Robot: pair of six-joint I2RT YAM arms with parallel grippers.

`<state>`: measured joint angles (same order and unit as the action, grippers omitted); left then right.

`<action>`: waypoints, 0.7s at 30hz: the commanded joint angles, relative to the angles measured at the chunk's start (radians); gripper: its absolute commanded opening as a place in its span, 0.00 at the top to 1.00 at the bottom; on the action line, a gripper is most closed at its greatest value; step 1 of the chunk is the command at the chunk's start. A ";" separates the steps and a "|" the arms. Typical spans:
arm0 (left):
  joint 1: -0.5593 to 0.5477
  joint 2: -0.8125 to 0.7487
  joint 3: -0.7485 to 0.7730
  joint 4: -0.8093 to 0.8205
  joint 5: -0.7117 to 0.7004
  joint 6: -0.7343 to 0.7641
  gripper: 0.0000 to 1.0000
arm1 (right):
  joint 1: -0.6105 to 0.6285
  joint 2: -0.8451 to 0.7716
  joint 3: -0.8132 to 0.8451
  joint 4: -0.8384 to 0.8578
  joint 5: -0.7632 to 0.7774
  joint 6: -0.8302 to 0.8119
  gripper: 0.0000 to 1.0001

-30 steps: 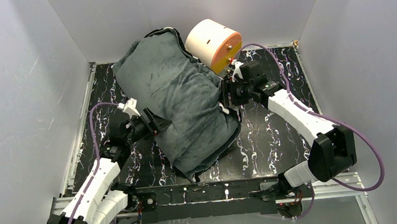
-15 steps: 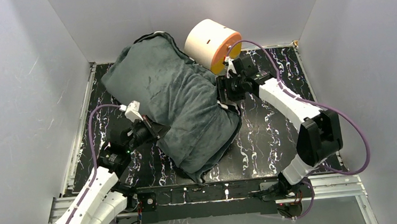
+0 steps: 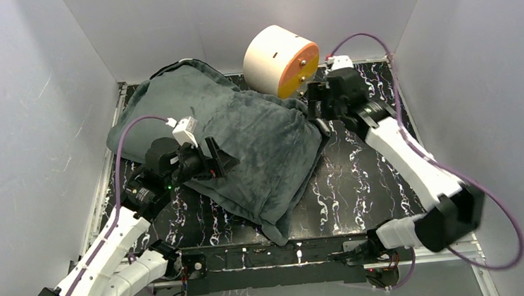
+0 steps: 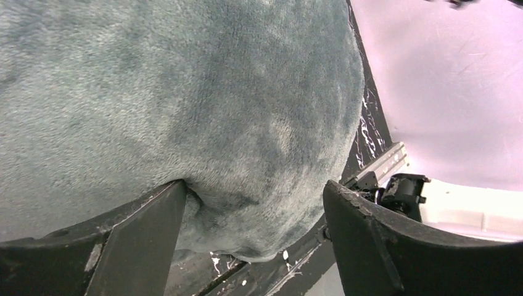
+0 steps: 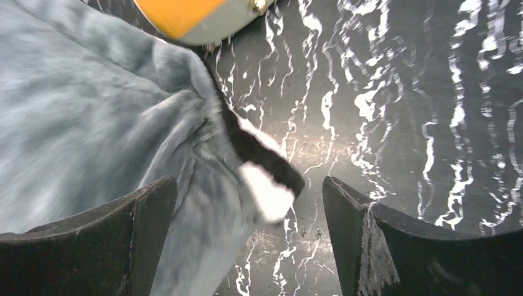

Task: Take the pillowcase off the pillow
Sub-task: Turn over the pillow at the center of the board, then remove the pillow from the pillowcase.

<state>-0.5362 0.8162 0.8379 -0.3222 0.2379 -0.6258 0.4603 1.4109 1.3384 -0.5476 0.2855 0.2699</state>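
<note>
Pillowcase (image 3: 258, 138): plump, grey face up, lying diagonally from far left to near centre of the marbled table (image 3: 367, 175). Its zebra-striped corner (image 5: 265, 169) is at the right edge, near the cream-and-orange cylinder (image 3: 280, 60).
Left gripper (image 3: 223, 161): jaws apart, grey plush bulging between them, nothing clamped.
Right gripper (image 3: 314, 107): jaws wide apart above that corner, holding nothing.

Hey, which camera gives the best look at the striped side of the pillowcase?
The right wrist view: a black-and-white corner of the pillowcase lies close up on the table. The top view shows the whole pillowcase, almost all of it grey; the left wrist view shows only grey plush.
</note>
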 commanded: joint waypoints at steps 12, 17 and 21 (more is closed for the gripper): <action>-0.025 0.167 0.267 -0.212 -0.005 0.210 0.12 | 0.003 -0.391 -0.519 0.384 -0.653 0.459 0.10; -0.151 0.264 0.366 -0.265 -0.122 0.251 0.14 | 0.003 -0.320 -0.571 0.431 -0.684 0.529 0.22; -0.323 0.375 0.466 -0.359 -0.309 0.300 0.14 | 0.003 -0.303 -0.576 0.375 -0.613 0.523 0.41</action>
<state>-0.7254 1.1164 1.2041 -0.5682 0.1085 -0.3992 0.4587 1.1027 0.7582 -0.2184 -0.3164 0.7425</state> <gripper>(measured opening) 0.867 0.651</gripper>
